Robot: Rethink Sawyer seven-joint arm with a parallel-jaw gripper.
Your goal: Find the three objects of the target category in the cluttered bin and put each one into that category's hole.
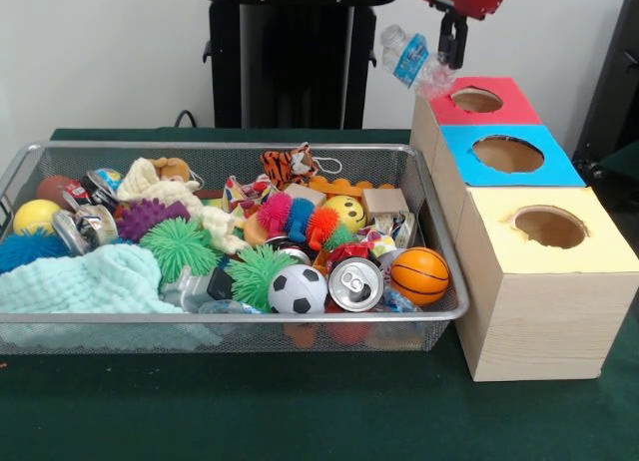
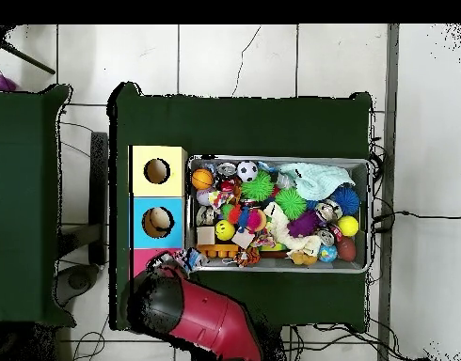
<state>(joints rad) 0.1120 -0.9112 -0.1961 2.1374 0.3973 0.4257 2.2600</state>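
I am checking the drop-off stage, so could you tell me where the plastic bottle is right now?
In the front view the plastic bottle hangs from the gripper at upper right, just above and left of the red box's hole.

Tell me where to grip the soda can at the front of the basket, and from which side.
Grip the soda can across its round sides, coming down from above. It lies tipped with its top facing forward, wedged between the soccer ball and basketball, so only the upper side looks free.
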